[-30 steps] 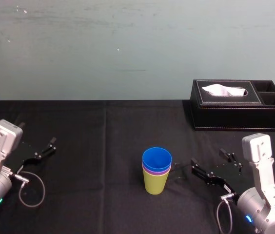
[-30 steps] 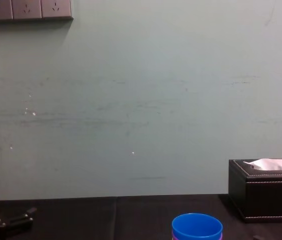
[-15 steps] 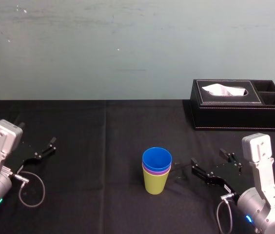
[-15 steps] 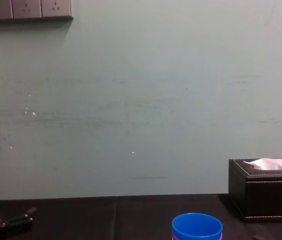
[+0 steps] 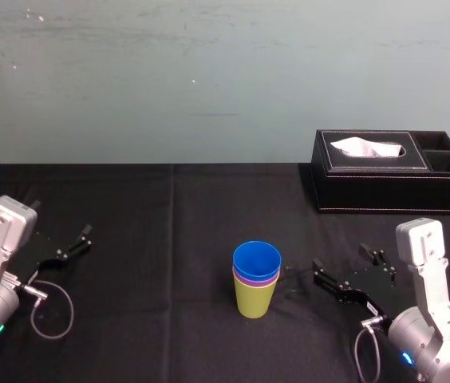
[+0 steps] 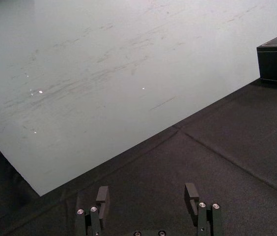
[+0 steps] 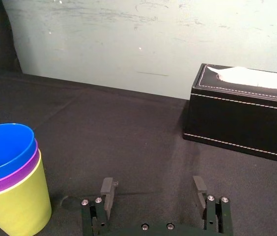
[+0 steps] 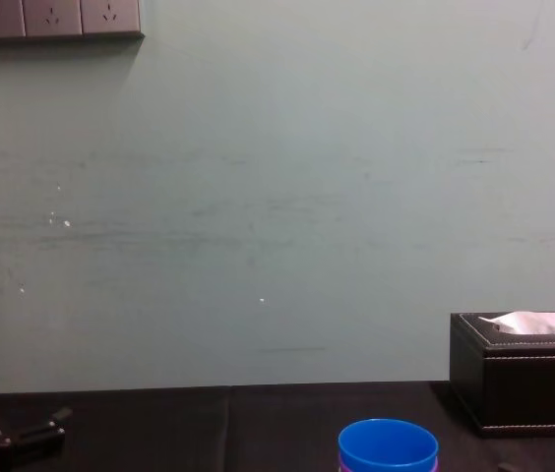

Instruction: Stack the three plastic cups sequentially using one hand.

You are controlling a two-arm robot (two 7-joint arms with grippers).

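In the head view, the blue cup (image 5: 256, 259) sits nested in the purple cup (image 5: 255, 281), which sits in the yellow-green cup (image 5: 254, 300). The stack stands upright at lower centre on the black tablecloth (image 5: 153, 239). The chest view adds the blue rim at its bottom edge. My right gripper (image 5: 340, 256) rests at lower right, near the stack but apart, jaws wide and empty. My left gripper (image 5: 60, 219) lies at lower left, jaws wide, well apart.

We hold our left tool (image 5: 69, 246) low at our left side, its flat fingers spread wide and empty. Our right tool (image 5: 341, 257) sits low at our right, pointing inward, fingers parted the same, gripping nothing.
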